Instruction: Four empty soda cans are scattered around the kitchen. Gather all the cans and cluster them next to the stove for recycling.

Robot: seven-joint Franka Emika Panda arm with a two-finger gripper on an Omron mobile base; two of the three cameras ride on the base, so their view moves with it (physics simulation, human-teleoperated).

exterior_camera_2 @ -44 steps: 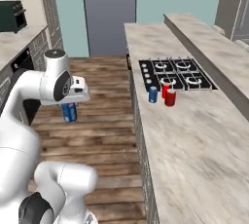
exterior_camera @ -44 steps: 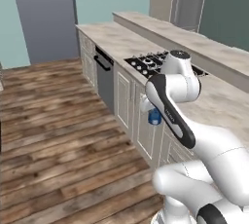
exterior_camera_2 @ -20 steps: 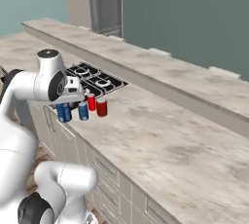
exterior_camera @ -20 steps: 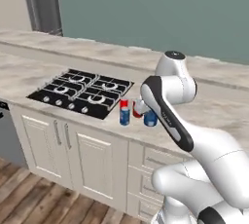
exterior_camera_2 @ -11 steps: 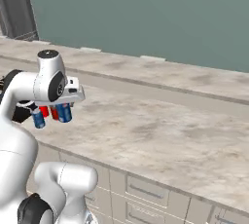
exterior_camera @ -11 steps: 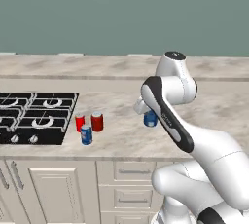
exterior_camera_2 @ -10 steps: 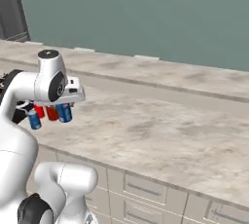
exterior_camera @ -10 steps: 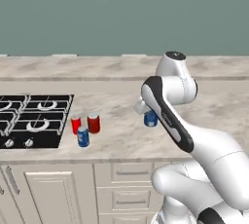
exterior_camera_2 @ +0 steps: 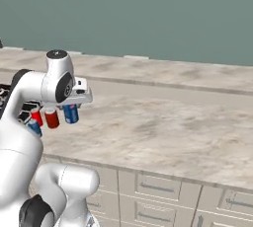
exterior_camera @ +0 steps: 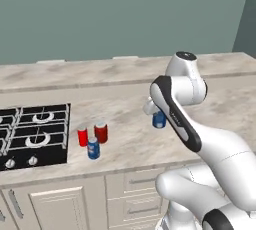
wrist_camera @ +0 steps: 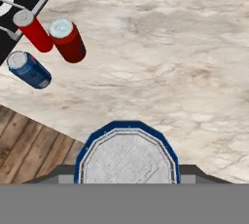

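Blue soda can [wrist_camera: 127,156] sits clamped in the gripper [exterior_camera: 158,115], jaws part-closed on its sides, silvery top facing the hand camera; in the left base view the held can [exterior_camera: 159,119] hangs upright above the middle of the countertop [exterior_camera: 125,144], clear of the surface, and in the right base view it shows just under the hand [exterior_camera_2: 71,113]. Three more cans stand clustered on the countertop just right of the stove [exterior_camera: 31,136], near the front edge: slim red can [exterior_camera: 83,136] closest to the cooktop edge, wider red can [exterior_camera: 101,132] just beside it on the right, blue can with white band [exterior_camera: 93,148] in front of both, nearest the front edge. All three upright, close together; can't tell if the two reds touch. Hand view shows same trio: slim red [wrist_camera: 33,30], wide red [wrist_camera: 67,40], blue [wrist_camera: 29,69] nearest the counter's front edge, wood floor [wrist_camera: 34,150] past it. Held can is well apart from the cluster, to its right. Raised back ledge [exterior_camera: 100,66] runs along the countertop's far edge, green-grey wall [exterior_camera: 120,14] behind. White drawer fronts [exterior_camera: 130,194] under the counter.
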